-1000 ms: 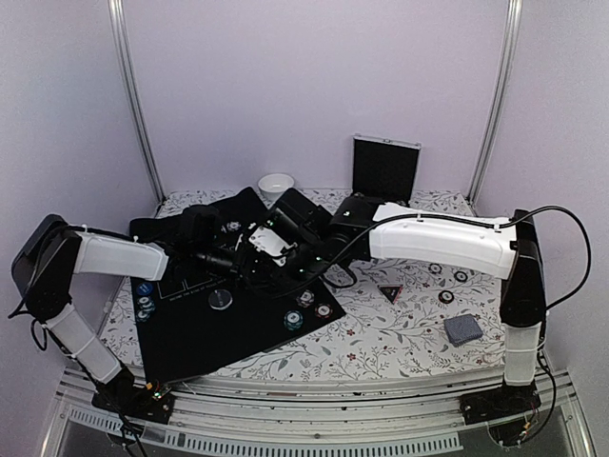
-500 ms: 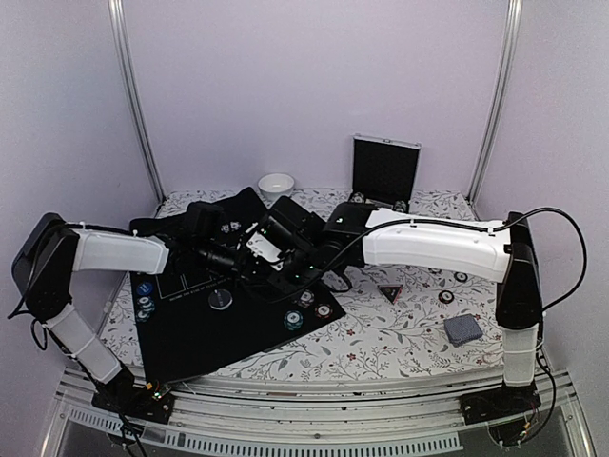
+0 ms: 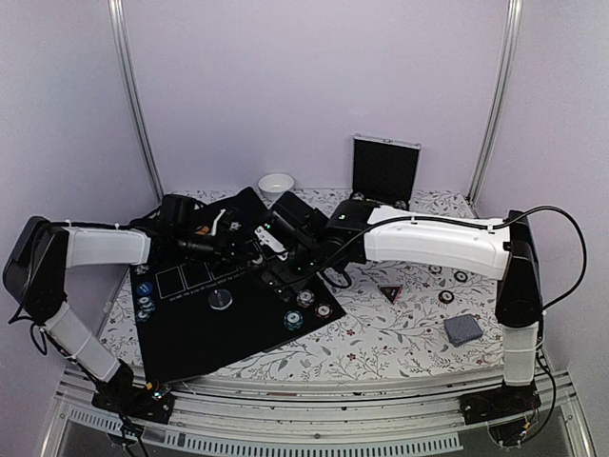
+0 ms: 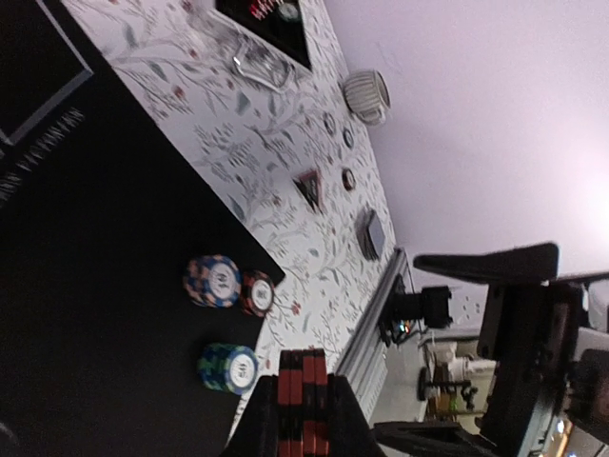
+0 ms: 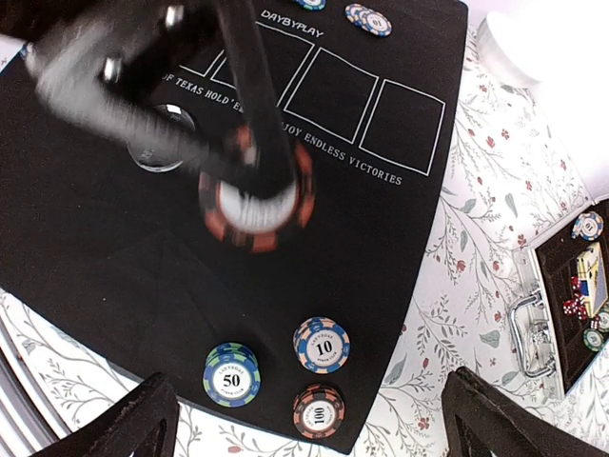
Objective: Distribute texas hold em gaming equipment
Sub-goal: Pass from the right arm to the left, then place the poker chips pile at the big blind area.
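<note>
Three on the black mat (image 5: 114, 257): 50 stack (image 5: 231, 376), 10 stack (image 5: 322, 345), 100 stack (image 5: 317, 411), close together by its edge
Left gripper (image 4: 303, 433): pinching a red-black chip stack (image 4: 302, 386) over the mat
Right gripper (image 5: 312, 381): fingers spread wide, nothing between them

Lilac walls (image 3: 314, 86), floral tablecloth (image 3: 400, 333).
</note>
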